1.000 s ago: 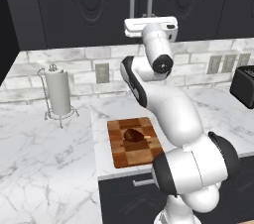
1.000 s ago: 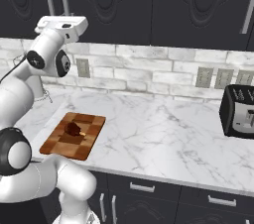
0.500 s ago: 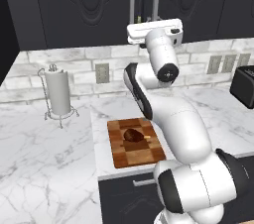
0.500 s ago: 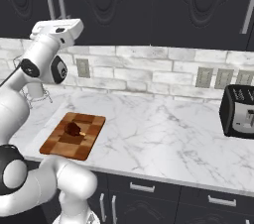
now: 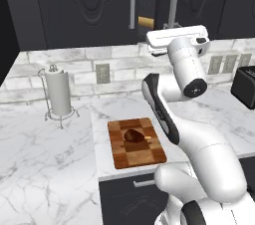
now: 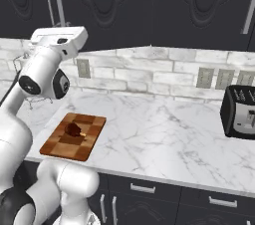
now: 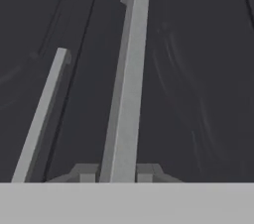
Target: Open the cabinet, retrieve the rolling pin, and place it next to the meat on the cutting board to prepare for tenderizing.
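Task is early, I judge. The gripper (image 7: 117, 171) sits at the cabinet (image 5: 89, 10), low on one long vertical handle (image 7: 126, 94), with a dark fingertip close on each side of the bar. The hand view is too tight for me to tell whether the jaws pinch the bar or stand just slack of it. In the left base view a dark gap shows between the two doors, and a tan end of the rolling pin (image 5: 145, 21) pokes out in it, high up just left of the hand, so the door reads as cracked open, not swung wide. Left to do: finish the opening, grab the pin, carry it down, lay it by the meat (image 5: 133, 135). The meat rests near the middle of the cutting board (image 5: 124, 154), which sits at the counter's front edge; bare board shows on all sides of it, most toward the front. The second handle (image 7: 42, 119) is close beside the gripped one. The paper towel holder (image 5: 58, 97) and toaster (image 6: 239, 112) stand well apart from the board, so the way down looks free.
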